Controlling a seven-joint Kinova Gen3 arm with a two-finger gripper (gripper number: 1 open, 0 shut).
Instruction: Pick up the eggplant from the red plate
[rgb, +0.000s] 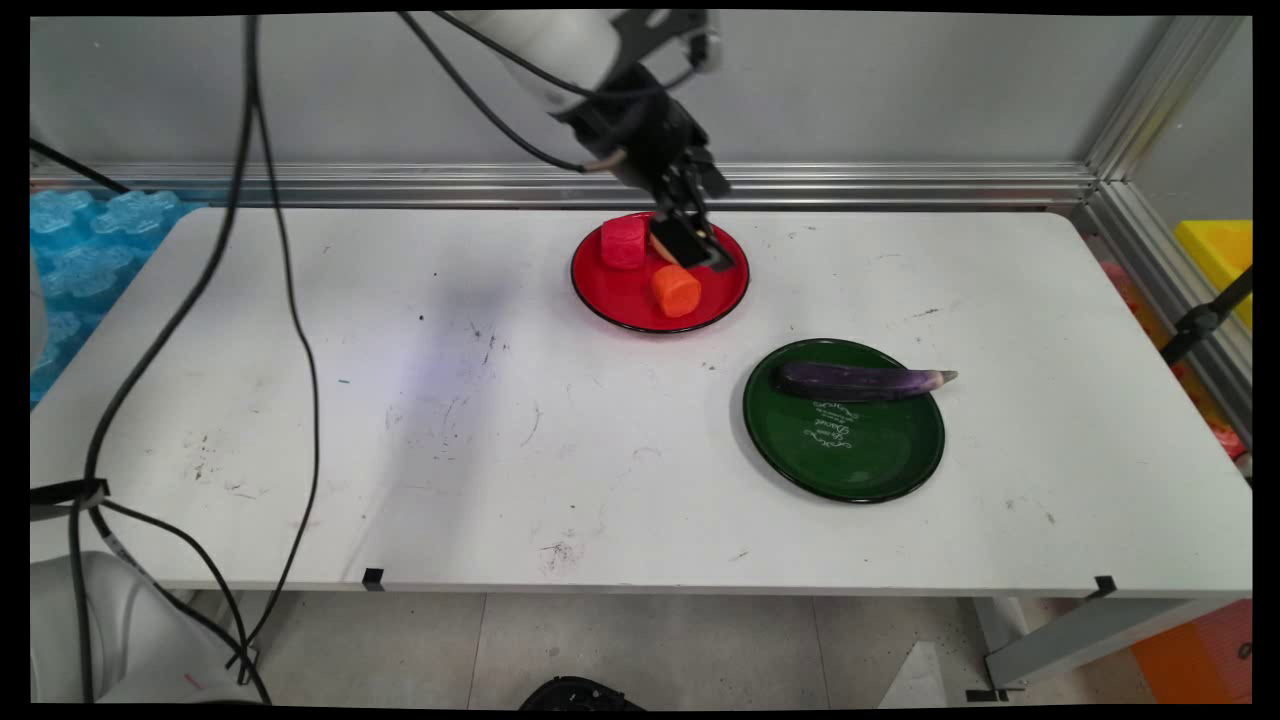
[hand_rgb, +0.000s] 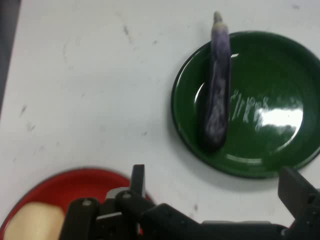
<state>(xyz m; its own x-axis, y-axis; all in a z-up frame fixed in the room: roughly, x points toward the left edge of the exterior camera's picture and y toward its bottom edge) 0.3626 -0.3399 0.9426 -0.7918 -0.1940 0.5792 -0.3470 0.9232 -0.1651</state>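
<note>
Green plate (rgb: 850, 460) holds a purple eggplant (rgb: 860, 381), its tip over the rim. Behind, the red plate (rgb: 620, 295) holds a pink piece (rgb: 623, 243), an orange piece (rgb: 676, 290) and a pale piece (hand_rgb: 32, 222). Above it hangs the gripper (rgb: 697, 245), jaws wide, holding nothing.

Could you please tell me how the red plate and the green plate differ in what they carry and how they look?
The red plate carries several small pieces, among them a pink block and an orange chunk; the green plate carries one long purple eggplant overhanging its rim. The green plate shows pale lettering; the red shows none. The end effector hangs over the red one. Both are round.
</note>
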